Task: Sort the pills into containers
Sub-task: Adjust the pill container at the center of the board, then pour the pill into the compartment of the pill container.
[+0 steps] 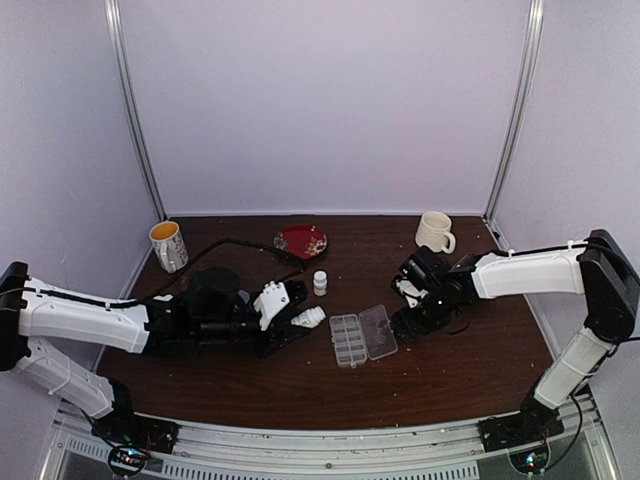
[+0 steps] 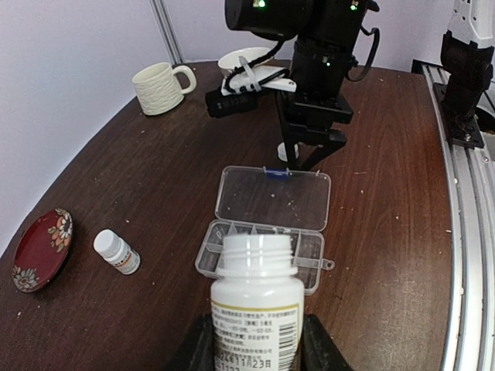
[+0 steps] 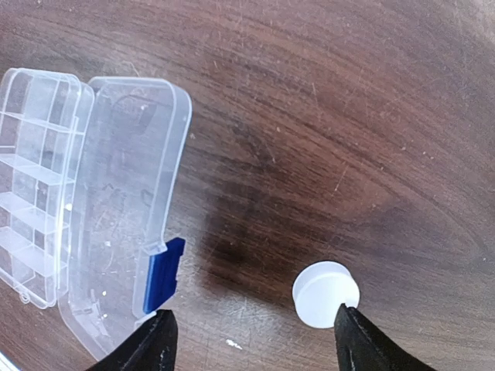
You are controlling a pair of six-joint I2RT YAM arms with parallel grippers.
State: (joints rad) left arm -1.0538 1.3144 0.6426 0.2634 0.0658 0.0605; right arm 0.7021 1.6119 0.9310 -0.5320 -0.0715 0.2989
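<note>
risk: the open-necked white plastic bottle (image 2: 257, 294), clamped in the part-closed left claw (image 2: 259, 348), could dump its contents past the flat clear plastic organizer box (image 2: 271, 197) if tipped fast. the box lies unheld, lid open, on the dark wooden counter (image 3: 348, 116) between the arms. no pills show in any view. right claw (image 3: 251, 344): wide open, empty, a round white cap (image 3: 326, 294) just beside one fingertip.

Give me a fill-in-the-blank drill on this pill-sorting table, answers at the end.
The left hand grips a white bottle whose cap is ___.
The right hand hangs ___ beside the loose white cap on the table.
The organizer box lies with its clear ___ swung back.
The small capped bottle stands near the ___ plate.
Answers: off; open; lid; red.
</note>
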